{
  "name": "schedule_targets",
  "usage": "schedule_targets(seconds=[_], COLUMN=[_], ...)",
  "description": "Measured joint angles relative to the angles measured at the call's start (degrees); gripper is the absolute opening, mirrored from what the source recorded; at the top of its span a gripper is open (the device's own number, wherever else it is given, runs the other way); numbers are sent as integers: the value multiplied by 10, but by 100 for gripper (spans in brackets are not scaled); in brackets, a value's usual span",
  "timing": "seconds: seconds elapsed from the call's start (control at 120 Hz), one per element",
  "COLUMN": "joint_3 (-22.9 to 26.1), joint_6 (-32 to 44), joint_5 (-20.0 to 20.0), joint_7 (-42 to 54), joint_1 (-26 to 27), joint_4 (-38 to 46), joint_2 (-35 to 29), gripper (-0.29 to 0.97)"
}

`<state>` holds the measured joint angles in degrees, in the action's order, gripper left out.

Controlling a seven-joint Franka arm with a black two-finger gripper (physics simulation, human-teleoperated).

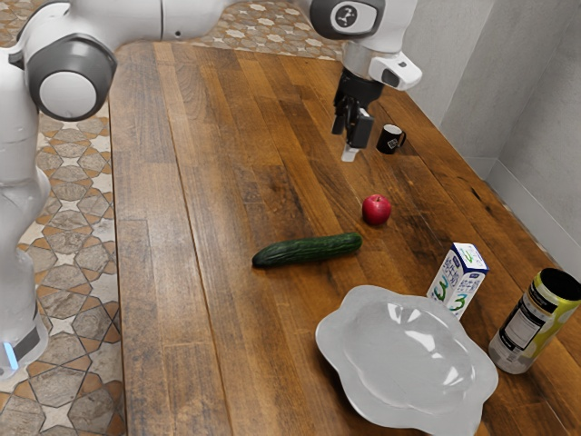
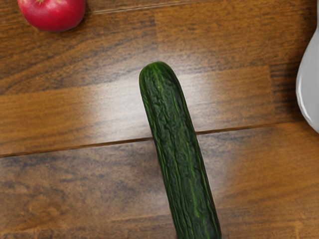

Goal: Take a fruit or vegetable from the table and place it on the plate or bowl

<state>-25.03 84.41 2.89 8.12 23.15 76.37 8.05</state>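
Wooden planks form the table (image 1: 200, 182). Exterior view: the gripper (image 1: 352, 145) hangs above the table's far side; whether it is spread or closed, I cannot tell. The cucumber (image 1: 307, 250) lies flat mid-table, with the apple (image 1: 376, 210) near its end on the exterior view's right and the white plate (image 1: 363, 377) nearer the camera.

Wrist view: the cucumber (image 2: 177, 159) lies below the hand, apart from the apple (image 2: 52, 12) and the plate's rim (image 2: 310, 84).

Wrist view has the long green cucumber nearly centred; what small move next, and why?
Probably lower the black gripper down toward the middle of the dark green cucumber. It hangs well above the wooden table, holding nothing; the cucumber lies free, apart from the red apple and the white scalloped plate.
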Motion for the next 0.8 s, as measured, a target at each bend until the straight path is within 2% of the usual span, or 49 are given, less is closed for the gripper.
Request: schedule_targets(seconds=[0.45,0.6,0.667,0.725,0.8], joint_3=[1,6,22,52,66], joint_6=[-5,-17,-20,-13,5], joint_5=[1,0,-2,-21,-51], joint_7=[-11,-16,-19,-21,-26], joint_1=[0,0,0,-6,2], joint_4=[-3,1,51,131,230], joint_2=[2,-24,-58,-117,-183], gripper=[68,68,68,68,68])
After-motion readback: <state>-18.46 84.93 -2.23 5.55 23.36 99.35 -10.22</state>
